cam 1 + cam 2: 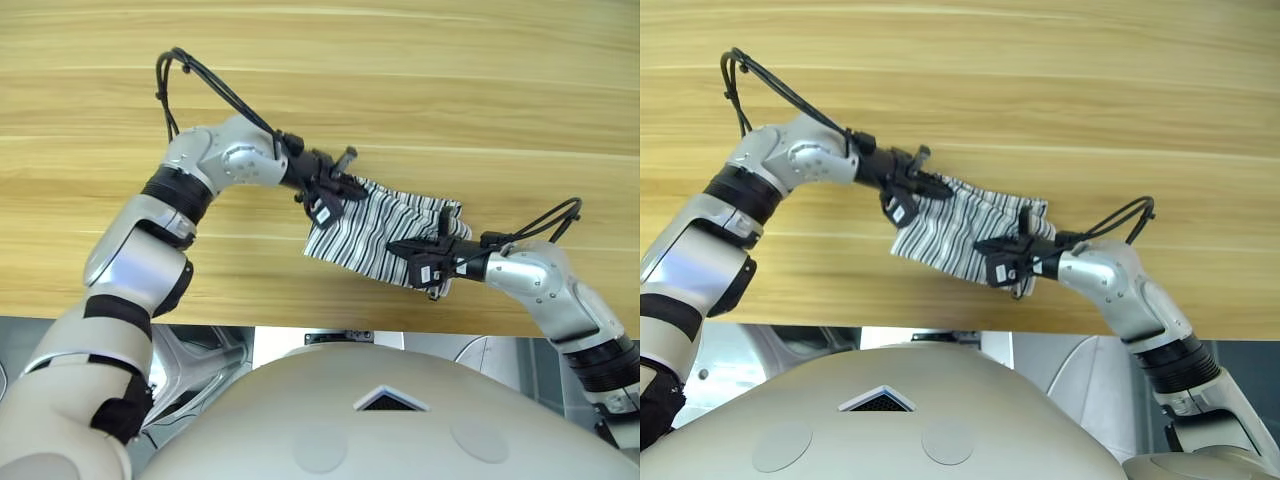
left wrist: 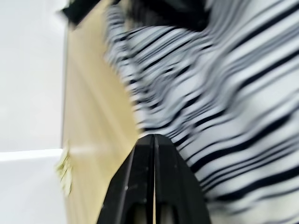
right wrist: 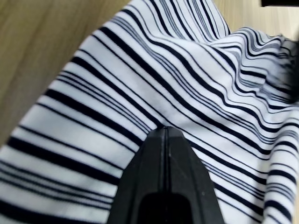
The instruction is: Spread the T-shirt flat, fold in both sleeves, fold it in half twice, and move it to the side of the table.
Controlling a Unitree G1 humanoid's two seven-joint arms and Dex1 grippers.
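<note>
Just one T-shirt (image 1: 385, 230), one table (image 1: 400, 80).

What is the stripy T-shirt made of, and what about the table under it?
The T-shirt looks like soft, matte cloth, probably a cotton-like knit: it creases and sags in folds. The table looks like light wood with a smooth finish, going by its long grain lines; it could be a wood-look laminate.
</note>
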